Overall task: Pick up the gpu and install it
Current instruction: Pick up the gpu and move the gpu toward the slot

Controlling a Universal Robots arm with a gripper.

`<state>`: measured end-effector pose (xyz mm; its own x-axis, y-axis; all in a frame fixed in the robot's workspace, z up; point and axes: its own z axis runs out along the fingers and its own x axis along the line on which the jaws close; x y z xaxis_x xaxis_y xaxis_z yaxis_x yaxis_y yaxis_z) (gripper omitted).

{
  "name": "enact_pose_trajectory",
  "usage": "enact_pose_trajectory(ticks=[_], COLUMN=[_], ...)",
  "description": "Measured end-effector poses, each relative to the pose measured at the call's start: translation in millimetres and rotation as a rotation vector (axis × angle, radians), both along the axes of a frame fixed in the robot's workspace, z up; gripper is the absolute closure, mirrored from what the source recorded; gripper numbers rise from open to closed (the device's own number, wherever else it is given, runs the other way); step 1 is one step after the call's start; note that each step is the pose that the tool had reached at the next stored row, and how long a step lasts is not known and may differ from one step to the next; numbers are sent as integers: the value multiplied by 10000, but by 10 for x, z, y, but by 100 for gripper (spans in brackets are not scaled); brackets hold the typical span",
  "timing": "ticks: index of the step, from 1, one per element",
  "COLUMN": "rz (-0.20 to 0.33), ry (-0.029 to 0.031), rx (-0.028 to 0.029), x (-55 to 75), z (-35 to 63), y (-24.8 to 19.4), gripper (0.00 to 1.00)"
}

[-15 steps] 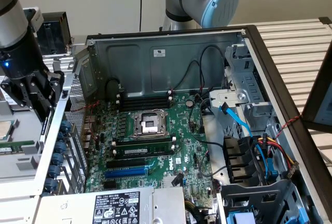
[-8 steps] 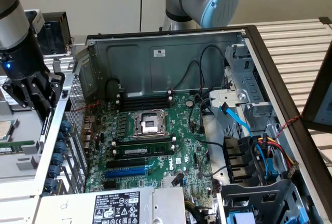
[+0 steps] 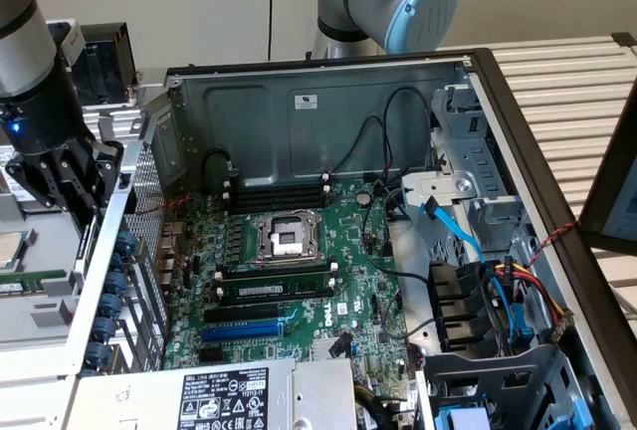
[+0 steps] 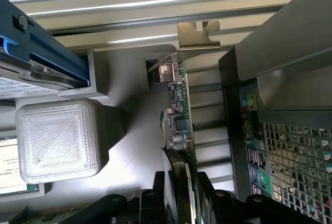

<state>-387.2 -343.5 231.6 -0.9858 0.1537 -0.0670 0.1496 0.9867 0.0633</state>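
Note:
The gpu (image 4: 179, 125) stands on edge in a grey holder (image 4: 122, 79), its green circuit board and bent metal bracket (image 4: 197, 35) facing the wrist view. My gripper (image 4: 181, 203) is lowered over it, with a black finger (image 4: 155, 198) on each side of the card's near end and narrow gaps still showing. The jaws are open and straddle the card. In the exterior view the gripper (image 3: 65, 186) hangs just outside the open computer case (image 3: 328, 102), at the exterior view's left.
Inside the case lies the green motherboard (image 3: 348, 251) with a bare CPU socket (image 3: 289, 236), memory sticks (image 3: 274, 276) and a blue slot (image 3: 239, 330). The case's perforated rear panel (image 4: 290, 156) is close beside the card. A translucent white block (image 4: 57, 138) sits on the other side.

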Motion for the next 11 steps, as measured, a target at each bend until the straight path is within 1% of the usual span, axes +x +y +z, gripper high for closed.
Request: enact_pose_trajectory(ticks=[3, 6, 9, 11], rz=[-3, -4, -2, -5], ry=[12, 12, 13, 44], rx=[44, 81, 179, 194], x=[-3, -9, -24, -24], z=[-1, -3, -4, -6], y=[0, -1, -2, -1], gripper=[63, 63, 63, 63])
